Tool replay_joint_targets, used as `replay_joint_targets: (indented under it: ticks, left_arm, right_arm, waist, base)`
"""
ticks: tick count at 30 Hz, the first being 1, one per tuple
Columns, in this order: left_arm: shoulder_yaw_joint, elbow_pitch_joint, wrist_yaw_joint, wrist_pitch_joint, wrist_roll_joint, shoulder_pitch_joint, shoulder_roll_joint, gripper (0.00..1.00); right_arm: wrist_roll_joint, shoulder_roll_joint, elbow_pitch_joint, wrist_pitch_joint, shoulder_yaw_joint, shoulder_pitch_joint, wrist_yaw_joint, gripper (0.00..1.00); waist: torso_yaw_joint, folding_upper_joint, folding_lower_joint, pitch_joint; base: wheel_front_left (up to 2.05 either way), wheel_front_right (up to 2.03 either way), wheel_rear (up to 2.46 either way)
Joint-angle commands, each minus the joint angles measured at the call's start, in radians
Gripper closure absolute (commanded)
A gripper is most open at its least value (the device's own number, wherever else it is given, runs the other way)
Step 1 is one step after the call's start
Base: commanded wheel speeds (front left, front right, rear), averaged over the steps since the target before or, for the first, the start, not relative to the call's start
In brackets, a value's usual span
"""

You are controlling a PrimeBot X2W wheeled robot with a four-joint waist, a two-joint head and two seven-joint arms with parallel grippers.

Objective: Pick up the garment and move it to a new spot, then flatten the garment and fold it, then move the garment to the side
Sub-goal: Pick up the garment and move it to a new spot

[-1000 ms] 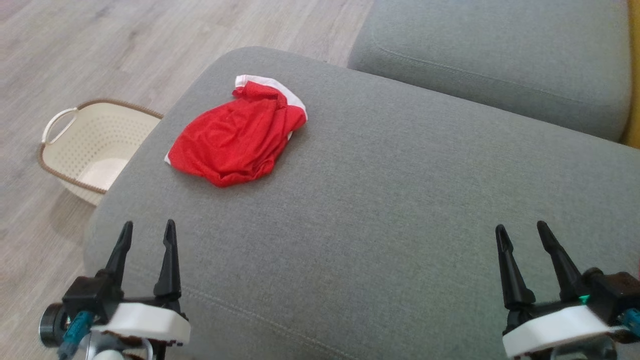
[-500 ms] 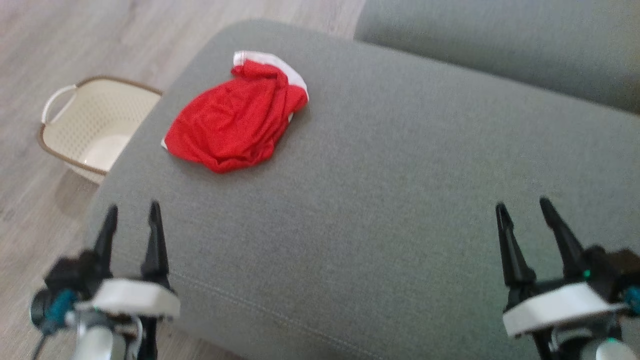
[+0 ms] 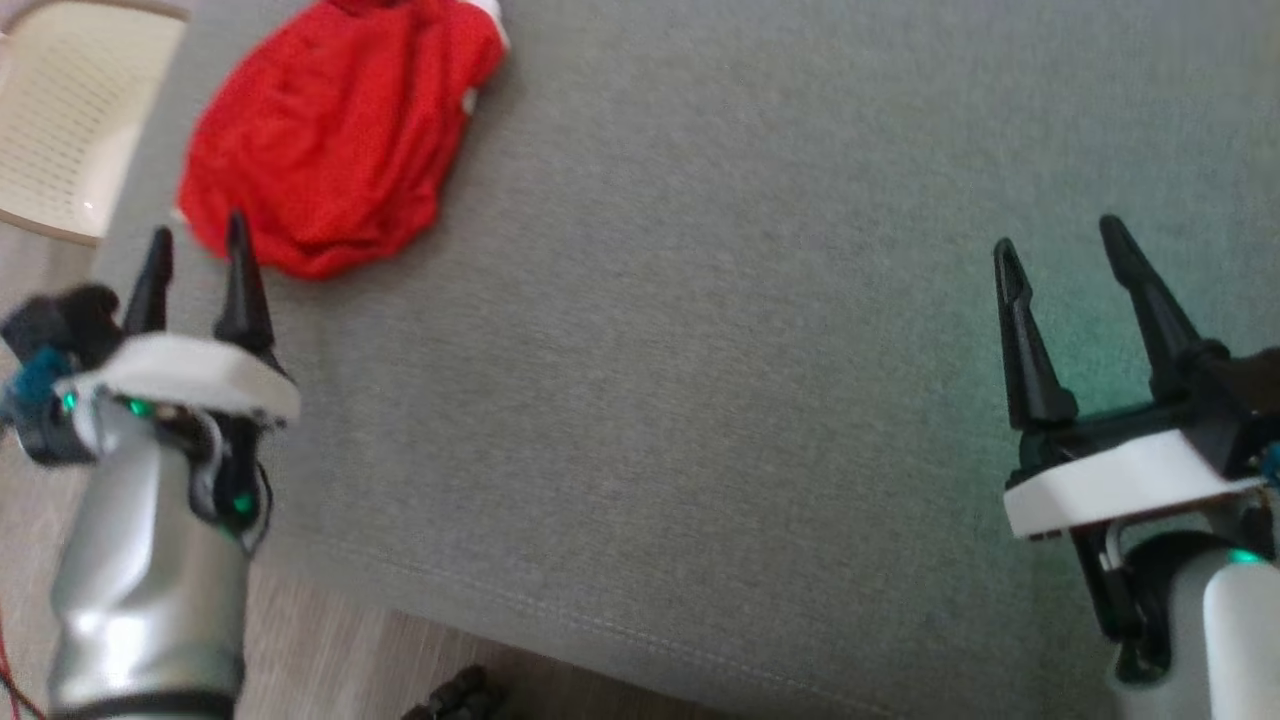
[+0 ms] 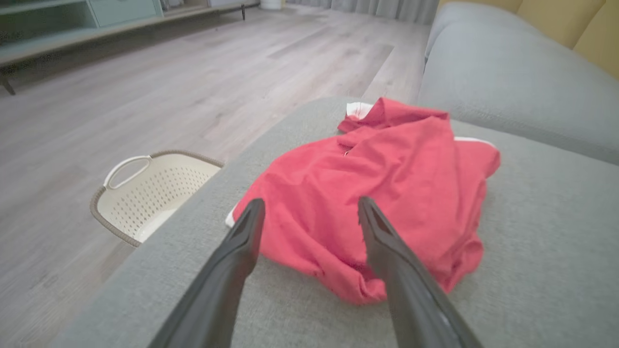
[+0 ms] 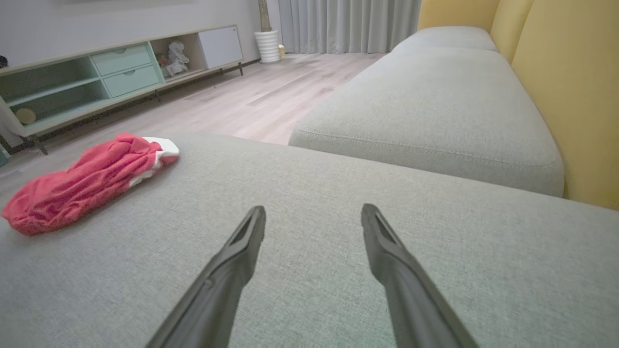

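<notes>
The garment (image 3: 320, 150), red with a white trim, lies crumpled in a loose heap at the far left corner of a grey sofa cushion (image 3: 700, 380). In the left wrist view the garment (image 4: 387, 193) spreads between and beyond the two dark fingers (image 4: 232, 270) of the left jaws. These stand wide apart and hold nothing, with their tips at the heap's near edge; whether they touch the cloth cannot be told. The right jaws, also wide and empty, are over bare cushion well to the right, with the fingers (image 5: 227, 275) pointing across the grey fabric and the garment (image 5: 82, 181) far off to the side. A cream perforated basket (image 4: 154, 193) sits on the wooden floor (image 4: 145, 96) just beside the cushion's left edge. A second grey cushion (image 5: 425, 96) adjoins it against a yellow backrest (image 5: 566, 96).
</notes>
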Motion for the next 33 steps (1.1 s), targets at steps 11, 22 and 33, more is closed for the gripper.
replay_joint_targets:
  ticks: [11,22,33]
  left_arm:
    - [0.019,0.478,-0.051,0.049,-0.051,-0.288,0.104,1.0]
    - [0.048,0.301,-0.039,-0.005,-0.023,-0.232,0.161,1.0]
    - [0.113,-0.258,0.016,-0.006,0.088,0.135,0.097,1.0]
  right_arm:
    - [0.022,-0.004,-0.021,-0.011,0.027,-0.055,0.007,0.0]
    - [0.05,-0.004,0.037,-0.073,-0.002,-0.028,0.007,0.0]
    - [0.12,-0.004,0.103,-0.138,-0.011,0.073,0.007,0.0]
  waist:
    - [-0.088,0.0,-0.0004,0.085]
    - [-0.101,0.0,-0.0004,-0.043]
    - [-0.126,0.0,-0.0004,-0.269]
  base:
    - [0.0,0.0,0.0]
    - [0.0,0.0,0.0]
    - [0.0,0.0,0.0]
